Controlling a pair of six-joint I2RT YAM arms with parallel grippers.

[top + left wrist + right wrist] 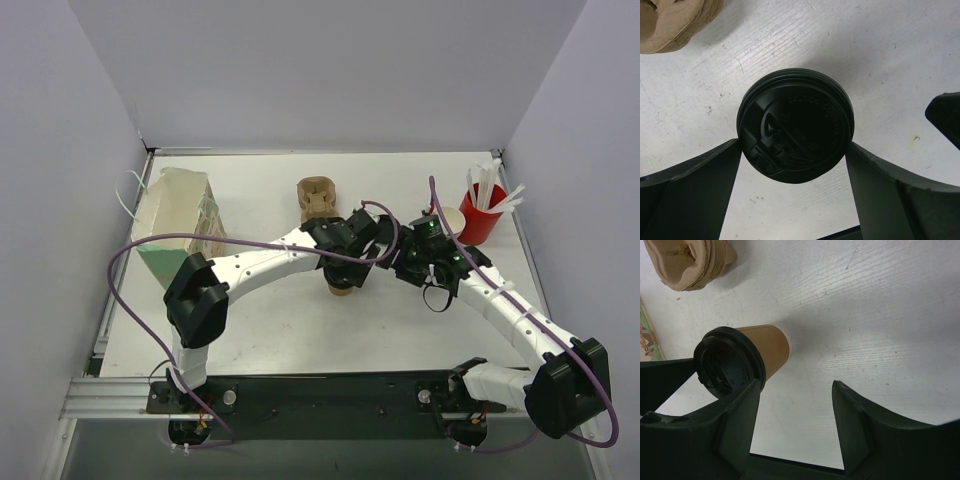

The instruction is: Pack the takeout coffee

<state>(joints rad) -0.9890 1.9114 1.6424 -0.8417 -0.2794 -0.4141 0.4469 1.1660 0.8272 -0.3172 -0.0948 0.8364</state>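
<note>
2 left fingers point(695, 190) flank the lidded takeout coffee point(795, 132) mid table point(880, 45), spread wide, grip can't tell; right fingers point(742, 420) half-open, empty, just beside.

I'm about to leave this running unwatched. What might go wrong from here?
The left hand has fingers very close on the lid of the coffee; lifting away may tip it or loosen the lid. The right hand, open, sits right beside the coffee; a sideways move may knock it over. Both hands crowd together and may collide.
</note>
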